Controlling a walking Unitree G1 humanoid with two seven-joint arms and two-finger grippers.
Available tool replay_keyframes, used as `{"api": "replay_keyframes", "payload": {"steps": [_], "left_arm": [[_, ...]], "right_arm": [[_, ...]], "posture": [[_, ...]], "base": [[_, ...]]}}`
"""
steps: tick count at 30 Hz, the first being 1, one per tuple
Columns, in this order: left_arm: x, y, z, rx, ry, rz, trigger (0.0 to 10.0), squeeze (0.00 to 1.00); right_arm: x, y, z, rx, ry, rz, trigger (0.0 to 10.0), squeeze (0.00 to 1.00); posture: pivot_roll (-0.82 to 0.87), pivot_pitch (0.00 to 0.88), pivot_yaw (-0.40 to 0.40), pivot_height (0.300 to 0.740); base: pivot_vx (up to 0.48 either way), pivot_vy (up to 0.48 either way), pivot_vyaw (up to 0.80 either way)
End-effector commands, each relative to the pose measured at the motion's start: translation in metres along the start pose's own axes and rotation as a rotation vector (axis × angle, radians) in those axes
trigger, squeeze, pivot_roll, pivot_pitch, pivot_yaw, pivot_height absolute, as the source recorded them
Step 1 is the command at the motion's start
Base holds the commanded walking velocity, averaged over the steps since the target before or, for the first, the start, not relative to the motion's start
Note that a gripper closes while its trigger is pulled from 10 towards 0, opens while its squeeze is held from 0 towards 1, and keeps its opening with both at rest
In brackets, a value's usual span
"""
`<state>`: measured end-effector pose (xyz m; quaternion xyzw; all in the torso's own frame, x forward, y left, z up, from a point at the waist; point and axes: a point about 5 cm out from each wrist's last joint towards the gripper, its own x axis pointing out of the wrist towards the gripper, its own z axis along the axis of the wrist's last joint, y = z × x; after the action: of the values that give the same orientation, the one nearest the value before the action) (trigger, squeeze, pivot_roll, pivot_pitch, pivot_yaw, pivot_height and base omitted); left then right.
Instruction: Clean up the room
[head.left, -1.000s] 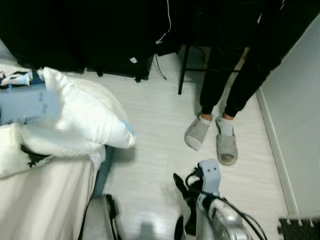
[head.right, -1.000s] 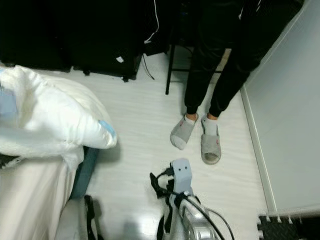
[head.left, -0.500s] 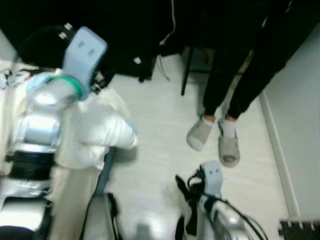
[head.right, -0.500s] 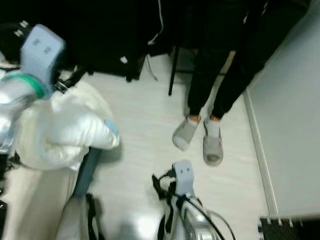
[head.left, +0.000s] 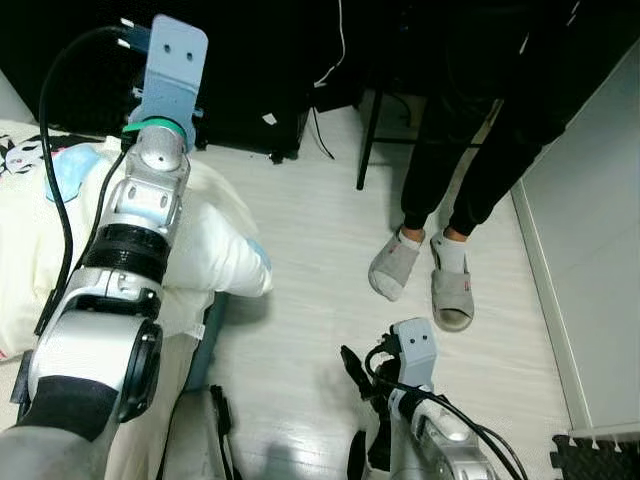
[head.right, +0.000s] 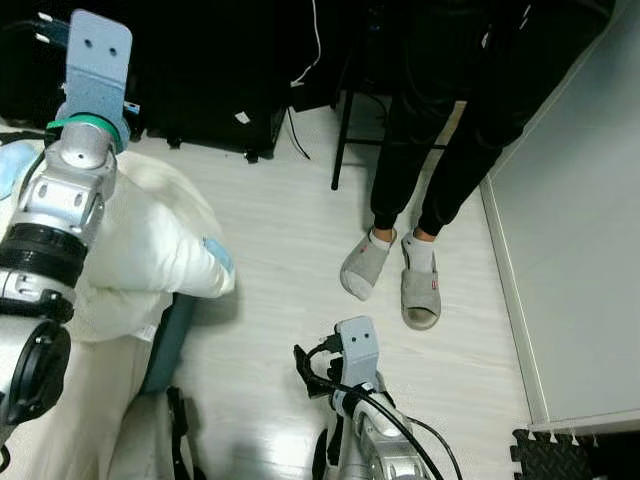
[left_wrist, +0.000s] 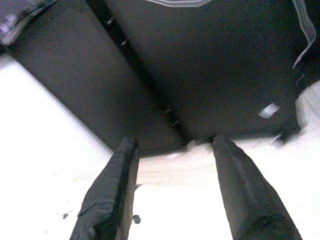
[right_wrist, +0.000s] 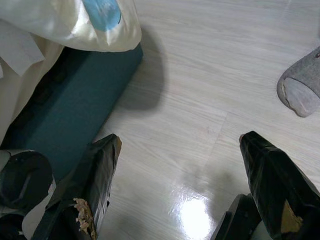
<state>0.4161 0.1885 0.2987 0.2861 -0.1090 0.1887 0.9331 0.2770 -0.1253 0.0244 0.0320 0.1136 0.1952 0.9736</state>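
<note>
At the left of the frame the left tool (left_wrist: 172, 192), fingers spread and empty, reaches above the white pillow (head.left: 215, 250) on the bed (head.left: 25, 250). The right tool (right_wrist: 182, 192) hangs low — open, holding nothing. Risk: swinging toward the nearby person's slippers (head.left: 452, 290).

Pale floor (head.left: 310, 260) lies open through the frame's middle. A white pillow (head.left: 215, 250) overhangs the bed (head.left: 30, 230) at left, dark furniture (head.left: 240, 70) blocks the top, and a person's slippered feet (head.left: 425, 275) stand right of centre.
</note>
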Motion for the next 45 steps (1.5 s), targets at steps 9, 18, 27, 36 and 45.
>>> {"api": "replay_keyframes", "payload": {"steps": [9,18,27,36,45], "left_arm": [[0.002,0.005,-0.019,0.268,0.001,0.049,10.0,0.0],[-0.008,-0.015,-0.048,0.343,0.047,-0.207,10.0,0.0],[-0.038,-0.008,-0.009,-0.57,-0.158,-0.517,10.0,0.0],[-0.105,-0.007,0.025,-0.589,-0.35,-0.671,10.0,0.0],[-0.135,-0.011,0.014,-0.5,-0.372,-0.779,10.0,0.0]], "right_arm": [[-0.004,0.003,-0.012,-0.004,0.049,0.007,10.0,0.0],[-0.002,0.004,-0.009,-0.008,0.031,0.004,10.0,0.0],[-0.005,-0.006,0.047,-0.033,-0.237,-0.08,10.0,0.0],[-0.009,-0.006,0.111,-0.121,-0.458,-0.131,10.0,0.0],[-0.02,0.0,0.125,-0.182,-0.514,-0.169,10.0,0.0]], "posture": [[0.05,0.208,0.005,0.548],[0.05,0.202,0.015,0.548],[0.06,0.214,-0.009,0.548],[0.06,0.21,-0.027,0.548],[0.04,0.2,-0.034,0.553]], "base": [[0.0,0.0,0.0],[0.0,0.0,0.0],[0.0,0.0,0.0],[0.0,0.0,0.0],[0.0,0.0,0.0]]}}
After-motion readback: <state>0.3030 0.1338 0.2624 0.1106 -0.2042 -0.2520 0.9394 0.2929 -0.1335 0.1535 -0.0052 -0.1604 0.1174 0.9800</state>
